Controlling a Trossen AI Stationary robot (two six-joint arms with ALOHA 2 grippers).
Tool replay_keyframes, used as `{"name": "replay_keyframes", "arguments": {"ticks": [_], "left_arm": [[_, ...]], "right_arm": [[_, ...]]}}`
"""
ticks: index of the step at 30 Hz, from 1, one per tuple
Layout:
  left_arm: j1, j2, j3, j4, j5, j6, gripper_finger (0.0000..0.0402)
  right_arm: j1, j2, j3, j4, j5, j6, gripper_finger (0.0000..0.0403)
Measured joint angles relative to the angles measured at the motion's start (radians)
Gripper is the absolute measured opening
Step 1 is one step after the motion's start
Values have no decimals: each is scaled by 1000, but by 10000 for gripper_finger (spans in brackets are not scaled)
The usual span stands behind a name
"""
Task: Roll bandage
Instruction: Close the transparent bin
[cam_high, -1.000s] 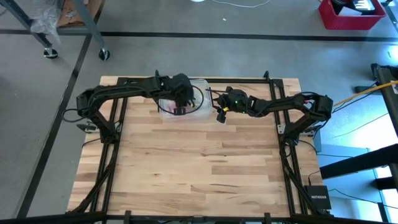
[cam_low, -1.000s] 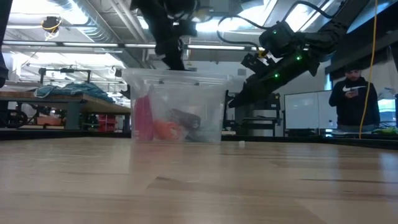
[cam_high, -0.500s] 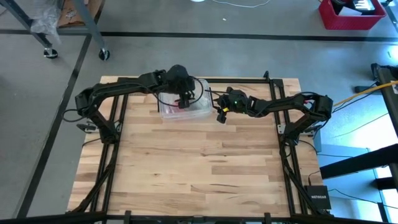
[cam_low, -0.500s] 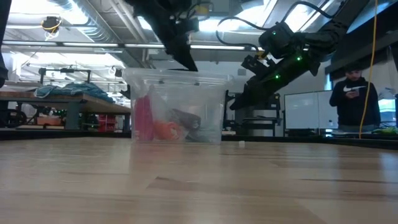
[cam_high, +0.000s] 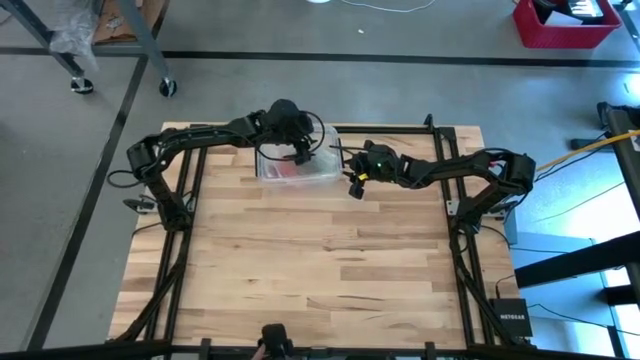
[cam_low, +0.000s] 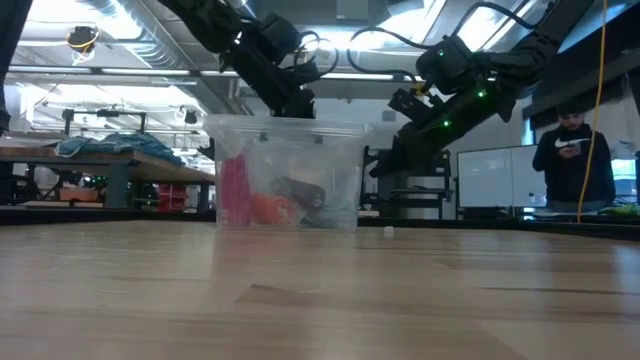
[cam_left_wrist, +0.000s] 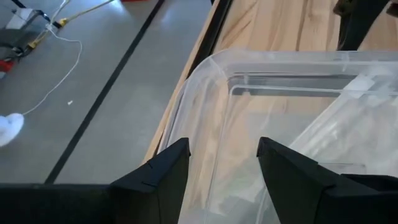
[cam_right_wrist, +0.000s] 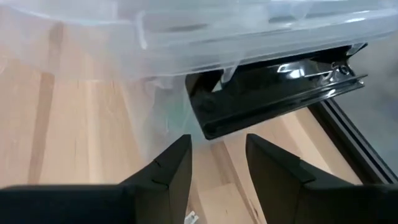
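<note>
the bandage cannot be picked out with any certainty. if it is present, it is among the contents of the clear plastic box (cam_low: 288, 172) at the far edge of the table (cam_high: 320, 270): the low view shows a pink item (cam_low: 233, 192), an orange item (cam_low: 268, 209) and a dark shape (cam_low: 303, 193) lying on the box floor, and that dark shape may be a brown roll, but it is too murky through the wall to say.

the left gripper (cam_high: 300, 152) hovers over the far rim of the box, above the contents and touching none of them. in its wrist view the fingers (cam_left_wrist: 163, 171) stand apart with the box's rim (cam_left_wrist: 205, 68) showing between them, nothing held. the right gripper (cam_high: 353, 184) hangs just beside the box's right end, off the table; its wrist view shows the fingers (cam_right_wrist: 171, 168) parted around bare wood, facing the black handle (cam_right_wrist: 273, 93), empty as well.

the likely trouble is in the reach. the left fingers, lowered blind through clutter, could close on the pink or orange item instead of the dark one, or catch the rim and drag the light box across the wood. the right gripper is close enough to the handle to nudge the box if it moves carelessly. a soft roll pinched at one edge could also unravel on the way out.
</note>
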Motion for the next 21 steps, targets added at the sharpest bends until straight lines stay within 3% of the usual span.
{"name": "replay_keyframes", "arguments": {"ticks": [5,8,12,18,21], "left_arm": [[-6,-24,-6,18,-8,-5,186],[-18,-59,-9,39,-14,-20,186],[-41,-87,-13,80,-7,-50,186],[-72,-73,-11,142,182,-20,186],[-84,-50,-10,196,194,-12,186]], "right_arm": [[0,-62,0,-98,127,-50,154],[0,-89,0,-102,143,-50,154],[0,-99,1,-78,104,-50,154],[0,-96,0,-62,-8,-38,154],[0,-96,0,-34,-34,-28,154]]}}
